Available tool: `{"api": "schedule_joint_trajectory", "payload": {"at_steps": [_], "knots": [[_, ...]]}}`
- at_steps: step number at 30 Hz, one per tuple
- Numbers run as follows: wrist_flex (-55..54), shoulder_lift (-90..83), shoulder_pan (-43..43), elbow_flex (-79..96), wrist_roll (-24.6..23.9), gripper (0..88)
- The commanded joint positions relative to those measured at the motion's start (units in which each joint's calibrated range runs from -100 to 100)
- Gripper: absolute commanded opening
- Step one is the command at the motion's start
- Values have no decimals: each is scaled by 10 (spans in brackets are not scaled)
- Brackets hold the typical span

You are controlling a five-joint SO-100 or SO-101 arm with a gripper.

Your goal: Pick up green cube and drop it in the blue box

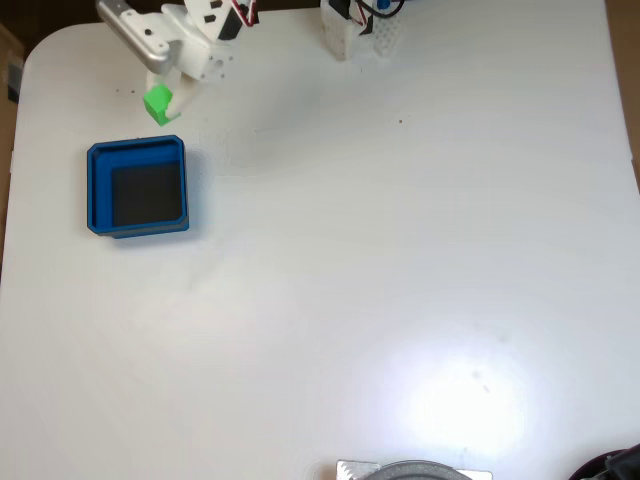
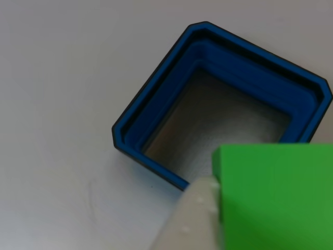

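- My gripper (image 1: 165,95) is clamped on the green cube (image 1: 158,104); in the other view one pale finger (image 2: 195,213) presses flat against the cube's (image 2: 276,195) left face.
- In the fixed view the cube sits just beyond the blue box's (image 1: 96,190) far wall, near its right corner, and looks to me to be held off the white table (image 1: 400,260).
- In the other view the cube overlaps the box's (image 2: 151,99) near corner, so I judge it is not yet centred over the dark floor.
- I'd carry it further over the box's middle, keeping it above the thick walls, then let go low so it won't bounce off the rim.
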Motion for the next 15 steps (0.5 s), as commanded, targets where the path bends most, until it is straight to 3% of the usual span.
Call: {"api": "schedule_joint_trajectory", "payload": {"at_steps": [1, 11, 15], "knots": [[2, -8, 14, -26, -1, 27], [-11, 53, 9, -37, 1, 25], [-90, 93, 8, -37, 1, 25]]}}
